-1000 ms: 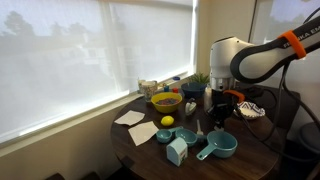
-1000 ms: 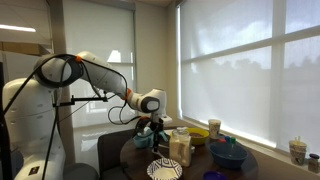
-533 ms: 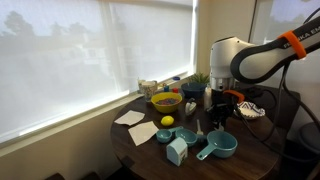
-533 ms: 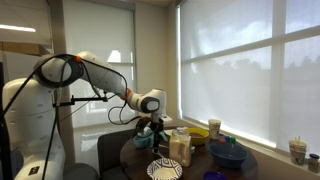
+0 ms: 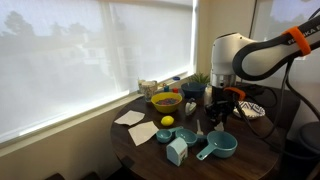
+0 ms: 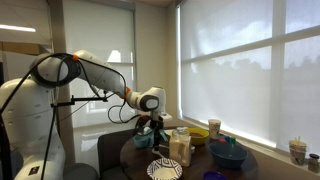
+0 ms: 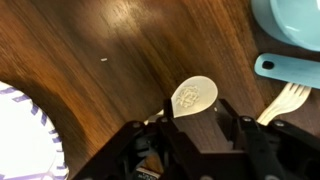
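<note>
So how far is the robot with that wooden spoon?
Looks done: the wooden spoon seems to rest on the table, beside the fork. In hand: nothing, the gripper is just above the spoon, jaws part open, apparently not squeezing. Probably left: lifting the arm clear of the spoon.
</note>
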`<state>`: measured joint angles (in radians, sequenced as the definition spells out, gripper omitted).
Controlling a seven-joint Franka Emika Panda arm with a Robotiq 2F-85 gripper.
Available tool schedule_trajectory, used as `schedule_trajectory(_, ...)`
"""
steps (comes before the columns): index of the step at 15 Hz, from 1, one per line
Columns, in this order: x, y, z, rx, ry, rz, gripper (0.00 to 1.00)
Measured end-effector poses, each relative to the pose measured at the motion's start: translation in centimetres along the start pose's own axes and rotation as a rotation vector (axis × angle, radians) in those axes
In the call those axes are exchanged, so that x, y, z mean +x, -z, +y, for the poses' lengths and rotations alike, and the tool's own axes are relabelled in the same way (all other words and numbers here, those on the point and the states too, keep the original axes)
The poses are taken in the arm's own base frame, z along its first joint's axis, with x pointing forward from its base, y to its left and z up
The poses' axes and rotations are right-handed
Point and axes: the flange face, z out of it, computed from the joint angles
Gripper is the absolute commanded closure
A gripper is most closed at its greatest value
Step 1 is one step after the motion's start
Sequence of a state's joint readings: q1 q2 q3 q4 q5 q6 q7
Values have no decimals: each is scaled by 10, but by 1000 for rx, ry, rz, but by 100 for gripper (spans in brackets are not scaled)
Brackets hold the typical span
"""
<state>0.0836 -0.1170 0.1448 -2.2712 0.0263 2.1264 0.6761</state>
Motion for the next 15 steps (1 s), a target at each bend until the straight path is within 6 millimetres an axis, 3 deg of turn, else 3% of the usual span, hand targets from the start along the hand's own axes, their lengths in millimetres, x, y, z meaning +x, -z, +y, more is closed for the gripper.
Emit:
schedule_trajectory(3, -1, 5, 0, 5, 0, 8, 30)
schedule_trajectory(4, -1, 6, 1, 7, 0, 11, 32)
schedule_trajectory(8, -2, 13, 3, 14, -3, 23, 2)
schedule_trajectory(11, -2, 27, 10, 26, -17, 44, 0)
schedule_trajectory(15, -5, 64, 29, 50, -47, 85, 0)
